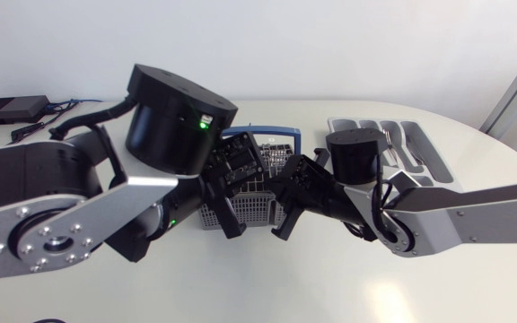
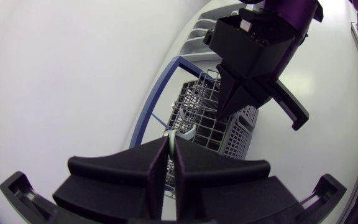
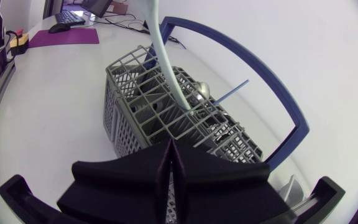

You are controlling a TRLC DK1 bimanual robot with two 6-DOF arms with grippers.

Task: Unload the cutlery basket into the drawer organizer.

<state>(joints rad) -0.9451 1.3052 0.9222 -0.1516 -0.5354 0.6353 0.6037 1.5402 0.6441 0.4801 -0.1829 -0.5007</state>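
Observation:
The grey wire cutlery basket [image 1: 257, 213] [image 2: 230, 133] [image 3: 133, 93] with its blue bail handle [image 1: 269, 135] [image 3: 260, 68] stands mid-table between my two grippers. My left gripper [image 1: 228, 215] [image 2: 170, 144] is at the basket's left side, shut on the tip of a pale green utensil handle [image 2: 181, 130] [image 3: 166, 56] that rises out of the basket. From the right, my right gripper [image 1: 285, 217] [image 2: 224, 112] [image 3: 173, 149] is shut and empty, its tips over the basket's rim. A metal spoon [image 3: 201, 91] and a thin blue piece [image 3: 232, 93] stand in the basket. The grey drawer organizer [image 1: 424, 148] [image 2: 205, 28] lies at the back right.
Forks [image 1: 389, 139] lie in one organizer compartment. A black box with cables [image 1: 12, 109] sits at the table's back left corner. My left arm's large black joint [image 1: 182, 117] hangs over the basket's left side. White tabletop [image 1: 267, 278] lies in front of both arms.

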